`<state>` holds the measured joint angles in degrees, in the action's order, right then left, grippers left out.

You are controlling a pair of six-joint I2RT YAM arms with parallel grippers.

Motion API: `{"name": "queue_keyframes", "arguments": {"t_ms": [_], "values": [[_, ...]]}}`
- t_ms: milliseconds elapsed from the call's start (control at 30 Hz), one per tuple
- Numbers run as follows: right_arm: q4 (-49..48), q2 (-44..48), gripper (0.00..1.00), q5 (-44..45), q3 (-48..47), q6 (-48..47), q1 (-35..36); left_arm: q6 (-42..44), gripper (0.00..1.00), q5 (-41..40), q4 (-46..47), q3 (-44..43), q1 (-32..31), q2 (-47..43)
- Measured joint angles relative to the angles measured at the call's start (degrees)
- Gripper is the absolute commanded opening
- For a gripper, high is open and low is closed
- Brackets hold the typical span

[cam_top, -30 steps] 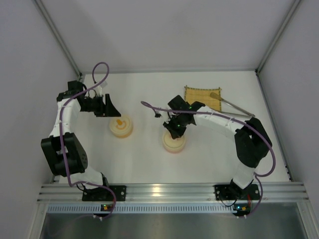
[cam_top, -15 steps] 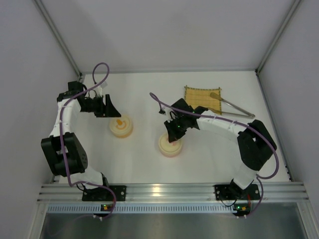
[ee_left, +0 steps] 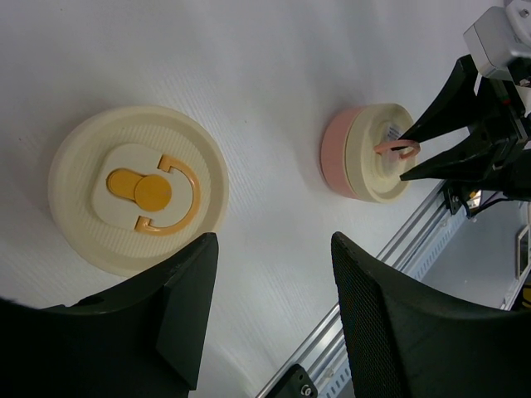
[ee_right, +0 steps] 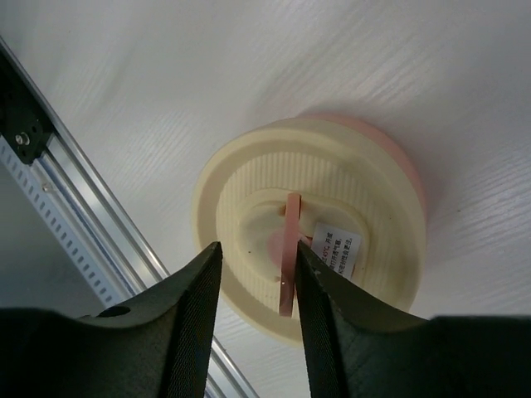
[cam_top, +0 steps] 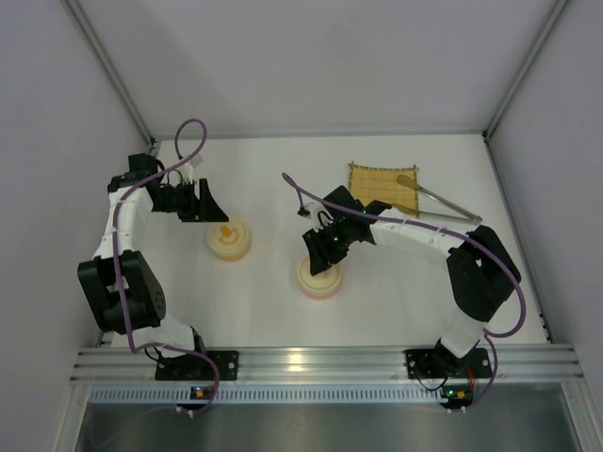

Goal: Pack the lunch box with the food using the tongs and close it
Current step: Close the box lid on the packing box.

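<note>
Tongs (cam_top: 443, 199) of thin silver-grey metal lie at the upper right of the overhead view. Their narrow V opens toward the left, and one arm rests across the corner of a square yellow woven mat (cam_top: 377, 179) on the white tabletop (cam_top: 396, 292). Near the lower centre of that view my right pincer (ee_right: 259, 249) hangs over a round pink-based box with a ribbed cream lid (ee_right: 241, 186). It is released: its two black fingers stand one on each side of the upright pink loop handle (ee_right: 288, 240) in the middle of the lid, with a gap on the left side. A small white printed label (ee_right: 336, 245) sits just beside that handle. Left of centre stands a round cream box (ee_left: 79, 170), apart from the pink one, its lid carrying an orange disc and a curved orange handle (ee_left: 178, 195) lying flat. My left pincer (ee_left: 274, 240) hovers near the cream box, spread wide and grasping nothing, with bare tabletop between its fingers.
</note>
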<state>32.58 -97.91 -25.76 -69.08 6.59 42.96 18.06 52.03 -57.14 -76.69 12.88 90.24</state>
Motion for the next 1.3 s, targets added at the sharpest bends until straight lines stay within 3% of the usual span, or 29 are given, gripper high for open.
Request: {"name": "queue_keyframes", "arguments": {"t_ms": [100, 233, 567, 800, 1000, 1200, 1300], "values": [[0.17, 0.24, 0.44, 0.11, 0.0, -0.57, 0.04, 0.02, 0.62, 0.02, -0.09, 0.0, 0.0, 0.0], [0.87, 1.09, 0.61, 0.81, -0.02, -1.68, 0.04, 0.11, 0.62, 0.07, -0.33, 0.0, 0.0, -0.11], [2.54, 3.04, 0.92, 3.87, -0.2, -4.66, 0.04, 0.68, 0.62, 0.52, -1.27, -0.02, 0.0, -1.29], [4.92, 2.86, 0.99, 2.8, -1.22, -8.61, 0.0, 1.2, 0.62, 0.61, -1.64, -0.04, 0.0, -1.36], [5.88, 3.04, 0.99, 0.87, -1.22, -11.72, -1.25, 1.49, 0.6, 0.57, -1.66, -0.04, 0.0, -1.9], [7.78, 7.13, 0.99, -2.62, -1.53, -15.17, -8.74, 1.64, 0.51, 0.31, -1.66, -0.15, -0.74, -2.4], [8.39, 11.87, 0.99, -4.24, -2.75, -16.81, -12.87, 1.27, 0.46, -1.42, -1.42, -0.52, -4.33, -2.99]]}}
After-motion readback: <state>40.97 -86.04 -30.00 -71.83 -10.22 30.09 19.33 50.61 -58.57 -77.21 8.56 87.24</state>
